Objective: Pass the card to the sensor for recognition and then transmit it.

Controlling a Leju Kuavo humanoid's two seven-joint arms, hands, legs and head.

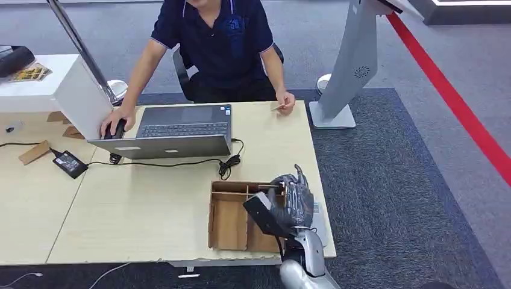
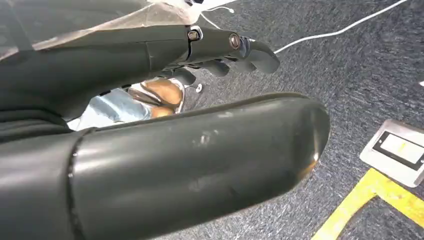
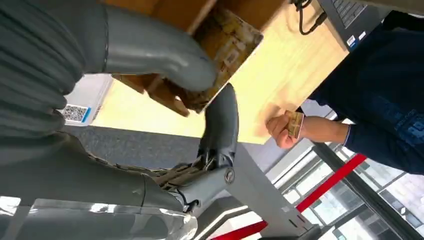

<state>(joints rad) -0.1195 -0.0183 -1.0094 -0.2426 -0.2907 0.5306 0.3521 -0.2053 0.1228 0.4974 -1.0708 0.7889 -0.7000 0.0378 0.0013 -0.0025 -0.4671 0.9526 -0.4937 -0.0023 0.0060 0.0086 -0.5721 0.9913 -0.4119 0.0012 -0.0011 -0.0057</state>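
the right hand [image 1: 293, 195] hangs over the near right corner of the wooden surface [image 1: 150, 211], above the right end of an open cardboard box [image 1: 232, 217] with dividers. in the right wrist view its thick thumb [image 3: 160, 52] and a darker finger [image 3: 220, 122] pinch a brown patterned card [image 3: 227, 52] between them, the card tilted and held just above the box. a small label with a square code [image 3: 75, 112] lies on the surface edge just beside the box.

the left hand [image 2: 220, 52] hangs low over dark grey carpet [image 2: 360, 65]; its fingers are curled a little and apart, with nothing in them. a white cable [image 2: 330, 32] runs across the carpet, and a yellow floor line [image 2: 370, 197] passes near a grey floor plate [image 2: 400, 150].

across the surface sits a person in a dark blue polo shirt [image 1: 214, 42]. one of the person's hands rests on a black mouse [image 1: 117, 128] beside an open grey laptop [image 1: 175, 129]; the other hand [image 1: 284, 102] holds a second small card [image 3: 295, 123] at the far right edge of the surface. a black power brick [image 1: 69, 162] and its cable [image 1: 226, 164] lie in front of the laptop. a grey stand [image 1: 349, 72] rises from the carpet to the right of the surface, and a red stripe [image 1: 458, 102] crosses the floor beyond it.
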